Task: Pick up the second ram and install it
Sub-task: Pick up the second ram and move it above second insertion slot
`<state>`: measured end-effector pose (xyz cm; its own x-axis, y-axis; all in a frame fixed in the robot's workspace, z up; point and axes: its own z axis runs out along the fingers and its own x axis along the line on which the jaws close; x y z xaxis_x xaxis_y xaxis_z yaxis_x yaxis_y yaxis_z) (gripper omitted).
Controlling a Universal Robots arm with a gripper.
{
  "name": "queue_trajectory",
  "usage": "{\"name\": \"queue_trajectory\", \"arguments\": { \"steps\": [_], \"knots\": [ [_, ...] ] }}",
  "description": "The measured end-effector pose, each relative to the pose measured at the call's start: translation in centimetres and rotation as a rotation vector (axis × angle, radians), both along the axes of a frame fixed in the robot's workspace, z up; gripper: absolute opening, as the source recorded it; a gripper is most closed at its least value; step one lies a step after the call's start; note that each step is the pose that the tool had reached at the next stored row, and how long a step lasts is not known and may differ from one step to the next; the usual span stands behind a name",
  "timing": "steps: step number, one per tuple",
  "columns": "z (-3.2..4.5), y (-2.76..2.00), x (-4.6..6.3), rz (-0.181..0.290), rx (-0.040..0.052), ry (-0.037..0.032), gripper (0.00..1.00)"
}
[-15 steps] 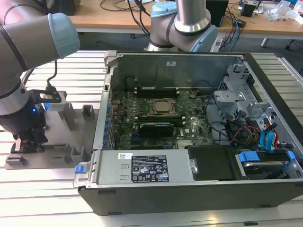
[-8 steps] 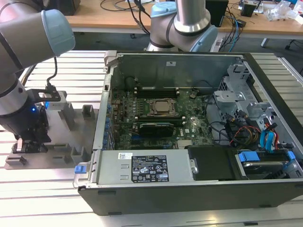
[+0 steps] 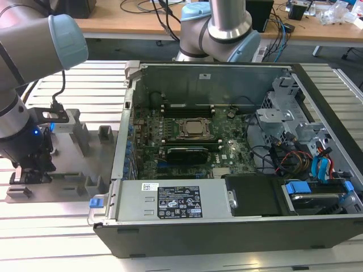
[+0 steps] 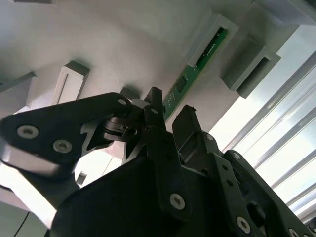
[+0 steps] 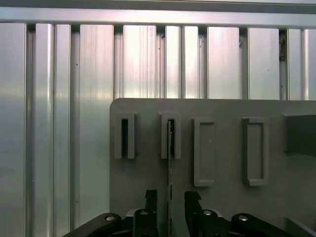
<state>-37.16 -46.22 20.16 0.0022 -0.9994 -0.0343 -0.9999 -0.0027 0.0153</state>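
Green second ram [image 5: 170,148], one, standing in grey fixture [image 5: 222,108]; one gripper [image 5: 171,193] spread, straddling it.

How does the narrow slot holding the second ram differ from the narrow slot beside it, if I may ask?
The occupied slot holds the second ram on edge; the neighbouring slot is dark and empty. The open gripper straddles the ram in line with the occupied slot, while the neighbouring slot lies off to one side. Both are matching raised grey frames.
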Motion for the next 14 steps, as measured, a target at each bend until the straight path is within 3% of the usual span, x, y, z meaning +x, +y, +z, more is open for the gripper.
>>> {"name": "queue_trajectory", "arguments": {
  "steps": [3, 6, 14],
  "knots": [
    [-0.01, 0.00, 0.02, 0.000, 0.0001, -0.0001, 0.36],
    [0.00, 0.00, 0.04, 0.000, 0.0000, 0.0000, 0.14],
    [0.00, 0.00, 0.09, 0.000, 0.0000, -0.0001, 0.14]
  ]
}}
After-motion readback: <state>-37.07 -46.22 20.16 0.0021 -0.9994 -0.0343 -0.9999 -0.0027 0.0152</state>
